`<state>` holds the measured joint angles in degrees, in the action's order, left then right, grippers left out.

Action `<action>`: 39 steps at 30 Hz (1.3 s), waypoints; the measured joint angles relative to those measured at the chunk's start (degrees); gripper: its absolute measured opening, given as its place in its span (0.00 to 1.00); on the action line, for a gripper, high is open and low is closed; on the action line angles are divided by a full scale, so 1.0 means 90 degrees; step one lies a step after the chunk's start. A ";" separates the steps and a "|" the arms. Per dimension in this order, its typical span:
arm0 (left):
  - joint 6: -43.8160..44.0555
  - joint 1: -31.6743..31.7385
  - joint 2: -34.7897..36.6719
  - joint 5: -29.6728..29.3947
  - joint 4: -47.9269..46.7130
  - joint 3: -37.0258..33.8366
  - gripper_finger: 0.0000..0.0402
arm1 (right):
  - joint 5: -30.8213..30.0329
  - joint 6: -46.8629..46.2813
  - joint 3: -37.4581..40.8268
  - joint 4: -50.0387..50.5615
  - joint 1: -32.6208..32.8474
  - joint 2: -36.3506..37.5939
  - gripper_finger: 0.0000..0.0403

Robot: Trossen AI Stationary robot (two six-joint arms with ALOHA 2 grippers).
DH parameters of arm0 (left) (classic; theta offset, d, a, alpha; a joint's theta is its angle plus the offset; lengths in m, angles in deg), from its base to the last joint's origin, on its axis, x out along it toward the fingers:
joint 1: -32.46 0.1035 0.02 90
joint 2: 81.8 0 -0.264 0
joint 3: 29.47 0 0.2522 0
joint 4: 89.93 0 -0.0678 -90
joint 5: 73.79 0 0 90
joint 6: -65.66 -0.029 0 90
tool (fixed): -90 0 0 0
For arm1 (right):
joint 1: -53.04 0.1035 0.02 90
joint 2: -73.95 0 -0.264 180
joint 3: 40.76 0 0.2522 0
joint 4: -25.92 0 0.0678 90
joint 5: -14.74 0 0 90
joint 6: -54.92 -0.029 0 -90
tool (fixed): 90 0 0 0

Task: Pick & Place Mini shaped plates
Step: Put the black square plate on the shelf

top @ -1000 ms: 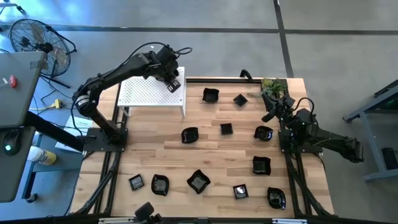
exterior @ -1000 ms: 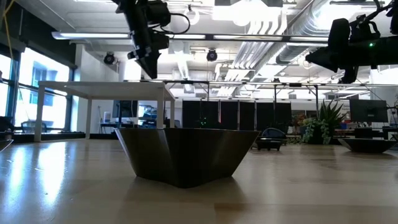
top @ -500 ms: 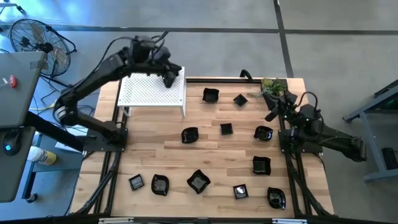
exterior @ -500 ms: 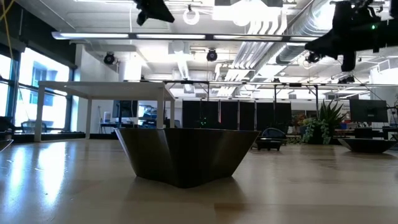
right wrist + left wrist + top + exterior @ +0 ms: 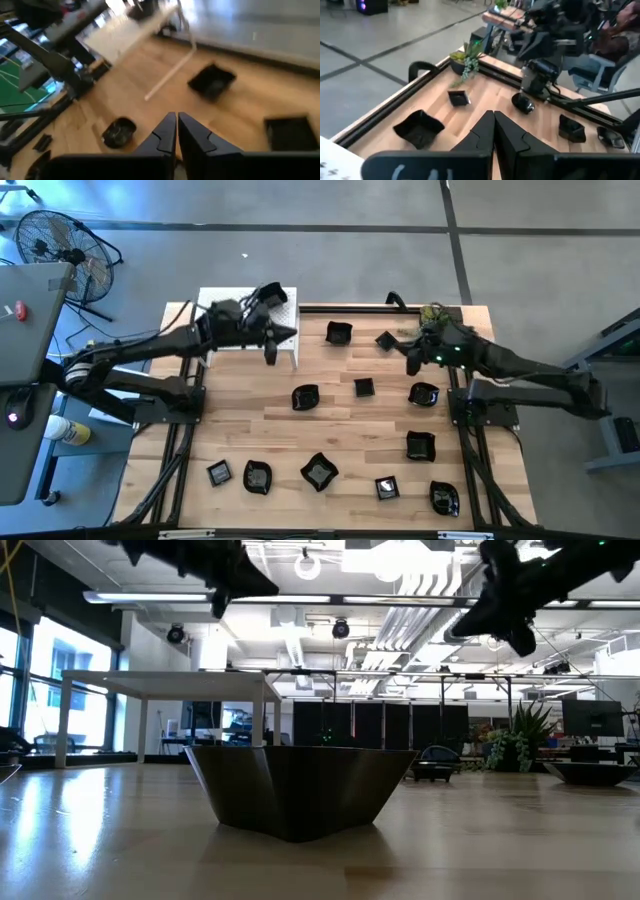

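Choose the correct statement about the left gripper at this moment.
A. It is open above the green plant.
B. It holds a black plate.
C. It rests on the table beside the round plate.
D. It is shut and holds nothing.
D: in the left wrist view the left gripper has its fingers pressed together with nothing between them, up in the air beside the white perforated stand.

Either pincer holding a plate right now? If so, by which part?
Nothing is held. The left pincer is shut with nothing between its fingers, and the right pincer is also empty, its fingers nearly together above the table.
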<state>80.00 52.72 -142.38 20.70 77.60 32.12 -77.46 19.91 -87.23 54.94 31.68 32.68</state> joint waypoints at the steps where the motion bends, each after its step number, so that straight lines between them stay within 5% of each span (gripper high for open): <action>1: 0.0083 -0.0081 0.0069 -0.0077 0.0197 -0.0200 0.00 | 0.0099 -0.0152 -0.0023 0.0008 0.0000 -0.0184 0.06; 9: 0.0848 -0.0306 0.0643 -0.0307 0.1498 -0.1532 0.00 | 0.1055 -0.0963 -0.0026 0.0329 0.0000 -0.1657 0.20; 17: 0.1095 -0.0300 0.0559 0.0587 0.1326 -0.1651 0.00 | 0.1355 -0.1137 -0.0026 0.0220 0.0002 -0.3207 0.22; 24: 0.1269 -0.0297 0.0461 0.0610 0.1313 -0.1654 0.00 | 0.1824 -0.1368 -0.0026 -0.0569 0.0000 -0.4330 0.21; 34: 0.1274 -0.0297 0.0461 0.0617 0.1301 -0.1654 0.00 | 0.1934 -0.1517 -0.0026 -0.1278 0.0002 -0.4993 0.20; 39: 0.1475 -0.0297 0.0461 0.0621 0.1144 -0.1654 0.00 | 0.2030 -0.1543 -0.0026 -0.1384 0.0002 -0.5003 0.12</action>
<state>93.27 50.04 -138.23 26.29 87.90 17.24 -59.19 6.02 -87.47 42.48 31.70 -12.35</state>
